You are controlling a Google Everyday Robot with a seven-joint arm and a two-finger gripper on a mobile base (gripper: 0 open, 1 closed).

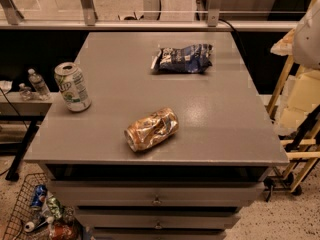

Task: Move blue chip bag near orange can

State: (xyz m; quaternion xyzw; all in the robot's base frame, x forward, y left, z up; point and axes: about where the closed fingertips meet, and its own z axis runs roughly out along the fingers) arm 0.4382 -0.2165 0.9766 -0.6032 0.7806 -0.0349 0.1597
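The blue chip bag (pixel 183 58) lies flat on the far middle of the grey table (pixel 225 124); it is dark navy, crinkled, with white lettering. The orange can (pixel 151 129) lies on its side, crushed and dented, near the table's front edge, well apart from the bag. My gripper shows in the camera view, open above the table. A white rounded shape (pixel 307 34) sits at the upper right edge; I cannot tell what it is.
An upright white-and-green soda can (pixel 73 86) stands near the table's left edge. Drawers (pixel 156 199) run below the tabletop. A wire basket of cans and bottles (pixel 40 214) sits on the floor at the lower left. A wooden rack (pixel 295 109) stands to the right. Small bottles (pixel 37 84) stand on a side shelf at the left.
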